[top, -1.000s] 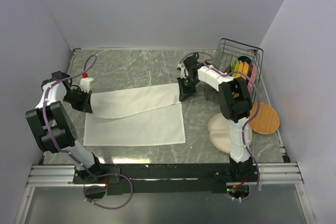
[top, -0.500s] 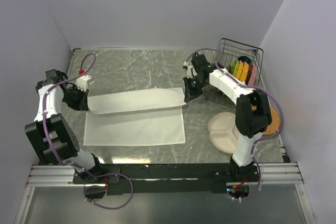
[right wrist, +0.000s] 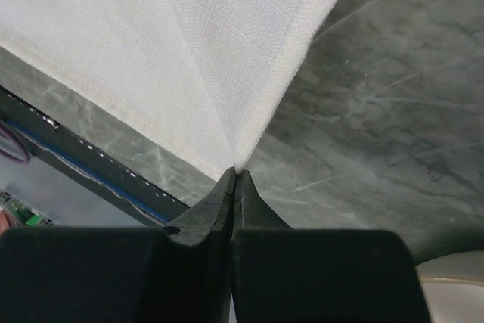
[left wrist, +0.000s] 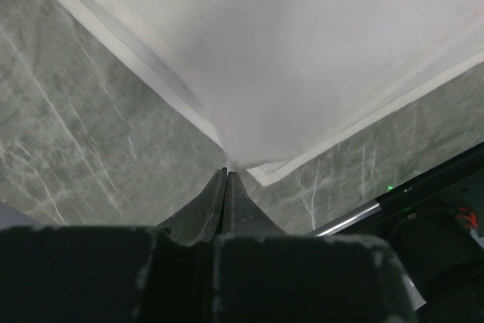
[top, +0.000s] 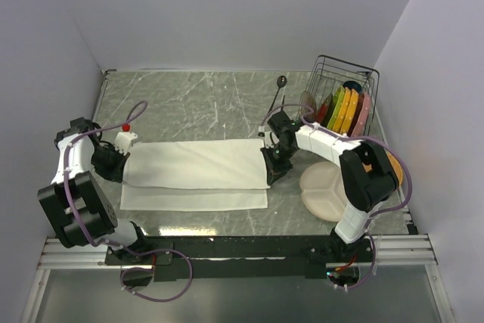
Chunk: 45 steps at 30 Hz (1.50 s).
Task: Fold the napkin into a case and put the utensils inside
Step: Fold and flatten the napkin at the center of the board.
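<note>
The cream-white napkin (top: 197, 175) lies across the middle of the table, its upper layer folded over the lower one, with a strip of the lower layer showing along the near edge. My left gripper (top: 113, 163) is shut on the napkin's left corner; in the left wrist view the closed tips (left wrist: 227, 173) pinch the cloth (left wrist: 302, 51). My right gripper (top: 272, 168) is shut on the right corner, and the right wrist view shows the cloth (right wrist: 151, 35) rising tight from the pinched tips (right wrist: 238, 173). A dark spoon (top: 278, 92) lies on the table behind the right arm.
A wire dish rack (top: 361, 73) with several colourful upright plates stands at the back right. A round beige divided plate (top: 321, 191) lies near the right arm's base, just right of the napkin. Walls close in the table on the left, back and right.
Both grippers have drawn the napkin's held edge toward the near side, laying the upper layer farther over the lower one. The right arm has left the rack, and the spoon now shows.
</note>
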Motion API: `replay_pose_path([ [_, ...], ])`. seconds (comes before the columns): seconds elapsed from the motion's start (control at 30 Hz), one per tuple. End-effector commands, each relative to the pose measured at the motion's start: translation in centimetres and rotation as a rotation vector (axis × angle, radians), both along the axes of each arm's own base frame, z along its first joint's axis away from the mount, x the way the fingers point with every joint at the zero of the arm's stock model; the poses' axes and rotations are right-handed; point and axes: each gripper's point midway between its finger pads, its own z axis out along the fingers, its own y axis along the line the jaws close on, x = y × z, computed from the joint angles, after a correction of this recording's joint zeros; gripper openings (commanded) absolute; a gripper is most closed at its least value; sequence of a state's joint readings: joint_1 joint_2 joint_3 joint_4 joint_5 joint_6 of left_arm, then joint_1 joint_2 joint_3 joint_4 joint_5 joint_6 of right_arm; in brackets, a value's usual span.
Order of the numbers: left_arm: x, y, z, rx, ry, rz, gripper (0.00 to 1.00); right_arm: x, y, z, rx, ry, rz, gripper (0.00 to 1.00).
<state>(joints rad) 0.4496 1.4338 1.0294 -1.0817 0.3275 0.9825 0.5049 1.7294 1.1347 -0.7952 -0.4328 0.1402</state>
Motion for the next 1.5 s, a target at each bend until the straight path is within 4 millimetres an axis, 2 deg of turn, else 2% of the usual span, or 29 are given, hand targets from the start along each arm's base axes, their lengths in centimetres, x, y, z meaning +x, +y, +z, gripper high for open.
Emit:
replay_pose_path([
  [0.0, -0.6, 1.8, 0.0, 0.114, -0.024, -0.051, 0.01, -0.5, -0.2, 0.3, 0.004, -0.027, 0.008, 0.0],
  [0.3, -1.9, 2.5, -1.2, 0.171, 0.006, -0.089, 0.01, -2.3, 1.6, -0.1, 0.019, 0.017, 0.077, 0.0],
  [0.43, -0.9, 2.4, -0.6, 0.138, -0.015, -0.039, 0.01, -2.2, 2.0, 0.2, 0.011, 0.004, 0.086, 0.0],
  [0.5, 0.1, 1.5, 0.3, 0.05, -0.037, 0.031, 0.12, -2.0, 1.8, 0.2, -0.008, -0.003, 0.085, 0.0],
  [0.53, 0.2, 1.4, 0.5, 0.014, -0.037, 0.082, 0.19, -1.9, 1.7, 0.2, -0.013, -0.004, 0.083, 0.0],
  [0.57, -0.1, 0.9, 0.7, -0.034, -0.018, 0.125, 0.31, -1.9, 1.6, 0.3, -0.017, -0.003, 0.081, 0.0],
  [0.6, 0.3, 0.0, 1.2, -0.119, -0.023, 0.187, 0.35, -1.7, 1.6, 0.3, -0.021, -0.006, 0.079, 0.0],
  [0.67, -0.2, -0.4, 1.5, -0.193, -0.002, 0.283, 0.48, -1.4, 1.5, 0.4, -0.021, -0.013, 0.069, 0.0],
  [0.77, -0.5, -0.5, 1.4, -0.229, -0.006, 0.408, 0.51, -1.0, 1.6, 0.7, -0.014, -0.041, 0.057, 0.0],
  [0.83, 0.0, 0.4, 0.4, -0.186, -0.038, 0.492, 0.49, -1.4, 1.3, 0.2, -0.017, -0.04, 0.051, 0.0],
  [0.9, 1.6, 1.1, 0.1, -0.194, -0.077, 0.522, 0.5, -1.2, 1.4, -0.3, -0.02, -0.041, 0.05, 0.0],
  [1.0, 4.6, 0.1, 0.5, -0.271, -0.078, 0.496, 0.49, -0.9, 1.8, -1.0, -0.015, -0.022, 0.053, 0.0],
  [1.13, 7.2, -3.0, -0.8, -0.287, -0.048, 0.41, 0.45, -0.2, 2.9, -1.6, 0.001, 0.008, 0.048, 0.0],
  [1.2, 7.3, -3.9, -2.2, -0.252, -0.012, 0.387, 0.44, 0.6, 3.4, -1.8, 0.003, 0.004, 0.042, 0.0],
  [1.27, 7.4, -3.8, -3.9, -0.215, 0.022, 0.41, 0.43, 1.1, 3.5, -2.4, -0.013, 0.007, 0.033, 0.0],
  [1.37, 7.7, -3.8, -5.5, -0.199, 0.077, 0.435, 0.38, 1.8, 2.5, -4.0, -0.089, 0.016, 0.023, 0.0],
  [1.47, 8.1, -4.1, -6.4, -0.197, 0.114, 0.435, 0.38, 3.8, 1.2, -4.7, -0.148, -0.001, -0.019, 0.0],
])
